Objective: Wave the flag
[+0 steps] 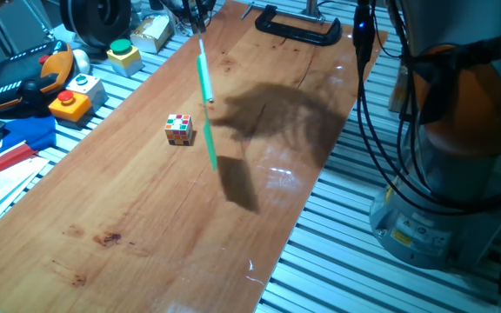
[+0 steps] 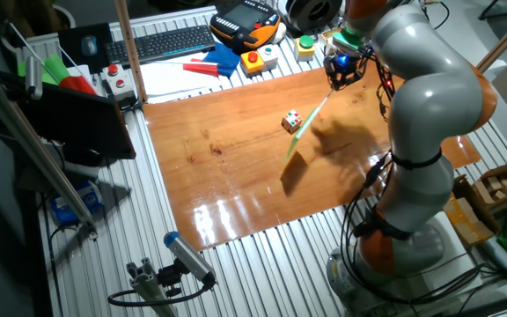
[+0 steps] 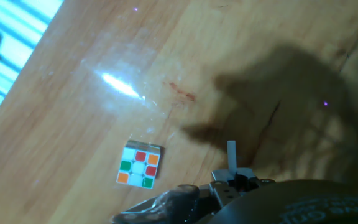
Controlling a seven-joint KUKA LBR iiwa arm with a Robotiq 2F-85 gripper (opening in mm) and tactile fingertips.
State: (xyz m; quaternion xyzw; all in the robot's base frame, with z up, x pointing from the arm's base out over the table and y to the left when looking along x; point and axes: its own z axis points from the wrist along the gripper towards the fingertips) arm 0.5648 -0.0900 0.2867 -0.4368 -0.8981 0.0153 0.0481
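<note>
The flag (image 1: 207,96) is a thin green sheet seen edge-on, hanging tilted in the air above the wooden table (image 1: 146,235). It also shows in the other fixed view (image 2: 306,123). My gripper (image 1: 198,19) is shut on the flag's top end and holds it clear of the table (image 2: 337,77). In the hand view only the pale stick end (image 3: 231,154) shows, between my fingers at the bottom edge (image 3: 232,179). The small multicoloured cube (image 1: 178,128) lies on the table just left of the flag, apart from it (image 3: 140,165).
A black clamp (image 1: 298,26) lies at the table's far end. Button boxes (image 1: 70,97), a blue cloth (image 1: 23,132) and red pieces sit off the left edge. A keyboard (image 2: 161,40) and a pendant (image 2: 245,22) lie beyond. My arm's base (image 1: 446,174) stands to the right.
</note>
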